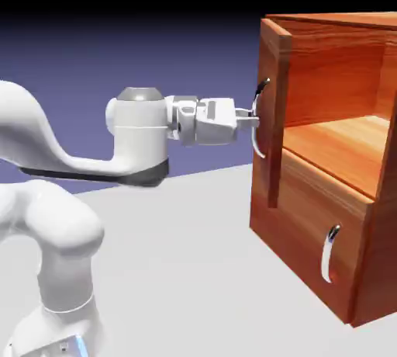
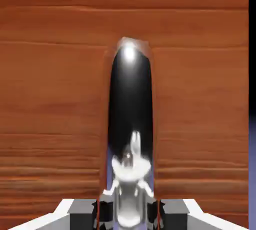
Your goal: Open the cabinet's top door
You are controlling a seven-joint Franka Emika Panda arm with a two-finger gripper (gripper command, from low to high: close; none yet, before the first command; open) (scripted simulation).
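Hand view: fingers (image 2: 129,209) at six o'clock, clamped tight on the top door's silver handle (image 2: 130,104), wood grain filling the frame behind. Exterior view: white arm (image 1: 139,126) at nine o'clock on the grey table (image 1: 194,254); top door (image 1: 275,115) swung outward, edge-on; cabinet (image 1: 341,216) at three o'clock, upper compartment exposed, lower panel (image 1: 310,231) shut.

There is one cabinet (image 1: 326,216) of reddish wood. It has two front panels: one top door (image 1: 274,115), standing open, and one lower panel (image 1: 310,231) below it. There are two curved silver handles, the long one (image 1: 258,119) on the top door and the small one (image 1: 330,253) on the lower panel. One white arm (image 1: 93,154) carries one gripper (image 1: 253,118).
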